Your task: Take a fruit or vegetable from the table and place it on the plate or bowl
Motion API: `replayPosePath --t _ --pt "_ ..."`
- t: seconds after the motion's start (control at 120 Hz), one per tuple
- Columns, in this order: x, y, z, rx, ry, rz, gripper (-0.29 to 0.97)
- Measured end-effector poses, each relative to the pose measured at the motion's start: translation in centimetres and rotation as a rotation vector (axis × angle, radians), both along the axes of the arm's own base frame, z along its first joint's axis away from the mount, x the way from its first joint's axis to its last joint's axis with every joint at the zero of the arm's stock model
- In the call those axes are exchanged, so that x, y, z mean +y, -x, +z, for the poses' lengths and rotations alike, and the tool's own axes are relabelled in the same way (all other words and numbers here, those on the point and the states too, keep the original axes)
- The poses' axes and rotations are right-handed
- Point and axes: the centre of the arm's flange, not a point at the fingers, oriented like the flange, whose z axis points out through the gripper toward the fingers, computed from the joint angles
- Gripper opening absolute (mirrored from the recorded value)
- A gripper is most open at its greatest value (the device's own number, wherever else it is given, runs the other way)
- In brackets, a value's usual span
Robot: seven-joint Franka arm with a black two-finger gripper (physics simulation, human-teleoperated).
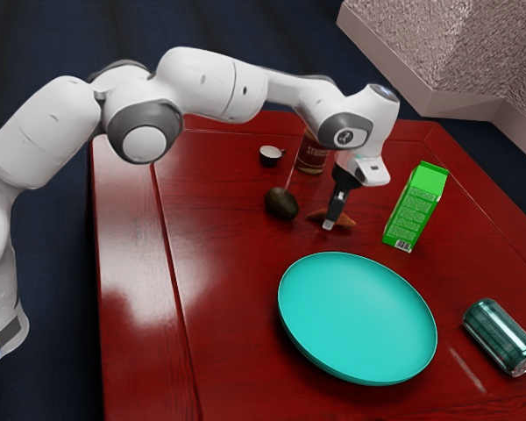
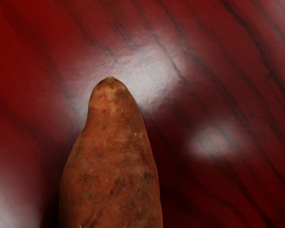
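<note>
A simulated tabletop, seen from my remote station: my arm (image 1: pixel 202 88) reaches in from the exterior view's left, and its gripper (image 1: pixel 330 219) points straight down on a sweet potato (image 1: pixel 345 220) lying on the dark red wooden table (image 1: pixel 219 289). The gripper stands at the potato's middle, with the brown ends showing on either side of it. From this angle I cannot tell whether the gripper has closed on the potato or merely stands over it.

In the wrist view the sweet potato (image 2: pixel 111 166) lies directly beneath my hand, its rough, spotted skin tapering to a blunt tip, with glossy wood (image 2: pixel 218 71) all around it.

A dark avocado (image 1: pixel 281 203) sits near the potato, toward the exterior view's left. Behind them are a small dark cup (image 1: pixel 270 155) and a brown bottle (image 1: pixel 311 154), the bottle partly hidden by my arm's wrist. A green carton (image 1: pixel 415 207) stands upright toward the exterior view's right of the gripper. A teal plate (image 1: pixel 368 368) lies nearer the camera, apart from the potato, and nothing is on it. A green can (image 1: pixel 501 337) lies on its side beside the plate, at the exterior view's right.
</note>
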Motion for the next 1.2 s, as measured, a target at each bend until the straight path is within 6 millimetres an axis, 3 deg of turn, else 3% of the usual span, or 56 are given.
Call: replayPosePath --t 0.233,0.5,0.692,0.833,0.942,1.2 --pt "0.0 -0.2 -0.7 0.003 0.000 -0.001 0.66" --pt "-0.1 -0.2 -0.6 -0.001 -0.001 0.022 0.24" --pt "-0.1 -0.1 -0.6 0.002 -0.002 0.059 0.15" --pt "-0.3 0.0 0.1 -0.002 0.001 0.085 0.15" --pt "-0.4 0.5 2.0 -0.008 0.001 0.104 0.14" --pt "-2.7 4.4 12.1 -0.023 0.002 0.125 0.14"
